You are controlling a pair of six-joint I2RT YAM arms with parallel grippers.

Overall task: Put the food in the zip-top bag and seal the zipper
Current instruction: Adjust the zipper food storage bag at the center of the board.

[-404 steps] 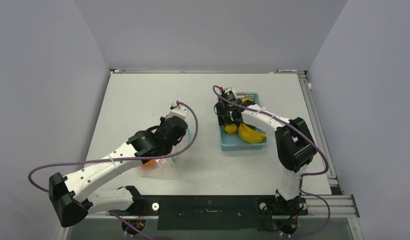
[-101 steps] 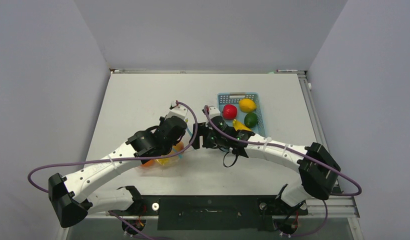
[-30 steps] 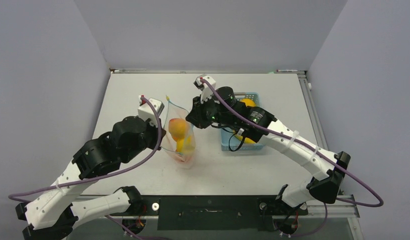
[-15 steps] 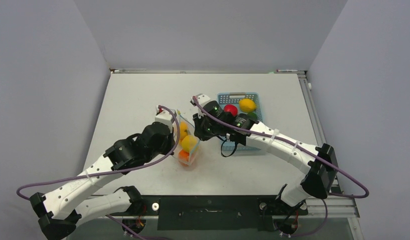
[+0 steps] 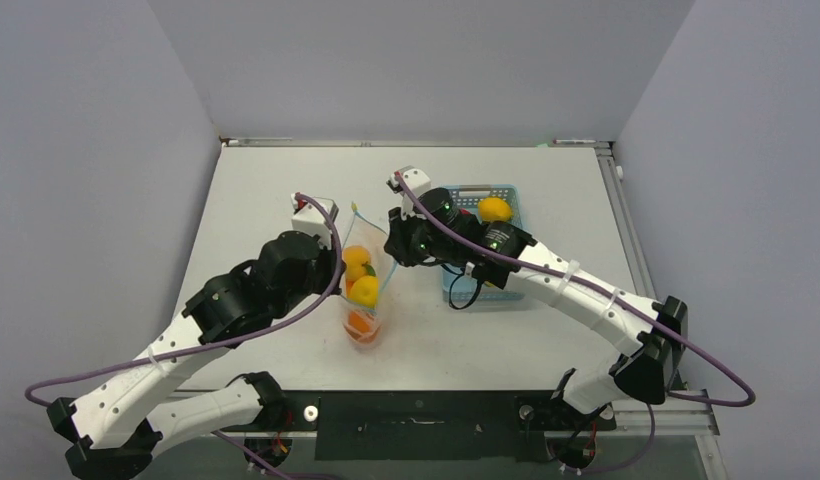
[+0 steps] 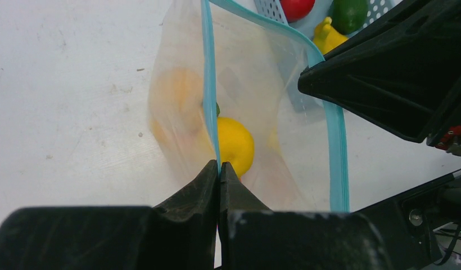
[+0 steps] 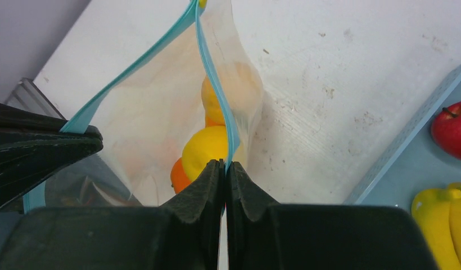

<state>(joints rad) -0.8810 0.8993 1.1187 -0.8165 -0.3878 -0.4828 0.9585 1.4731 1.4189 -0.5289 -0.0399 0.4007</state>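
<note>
The zip-top bag (image 5: 364, 290) hung mouth-up at the middle of the table (image 5: 256, 200), between the two arms. In the top view its long axis ran from 12 to 6 o'clock. A yellow fruit (image 6: 235, 143) and orange fruit (image 5: 361, 322) lay inside it.

The zipper (image 7: 214, 84) was parted into two lips that met at the 12 o'clock corner and spread toward 6 o'clock. The left gripper (image 6: 218, 169) was clamped shut on the 9 o'clock lip. The right gripper (image 7: 224, 164) was clamped shut on the 3 o'clock lip. From each wrist camera the pinched strip ran straight off the fingertips toward 12 o'clock.

The blue basket (image 5: 468, 188) stood just beside the bag at about 2 o'clock. It held a lemon (image 5: 494, 209), a red fruit (image 7: 450, 126), a green fruit (image 6: 349, 11) and a yellow one (image 6: 328, 35).

The left forearm reached in from about 8 o'clock and the right from about 4 o'clock, with their wrists bent toward each other over the bag.

By my reading the filling was only partly done. The remaining food lay nearer the right arm, which would have to let go of its lip to fetch it. Sealing would then mean bringing the two lips together along that 12-to-6 line.
</note>
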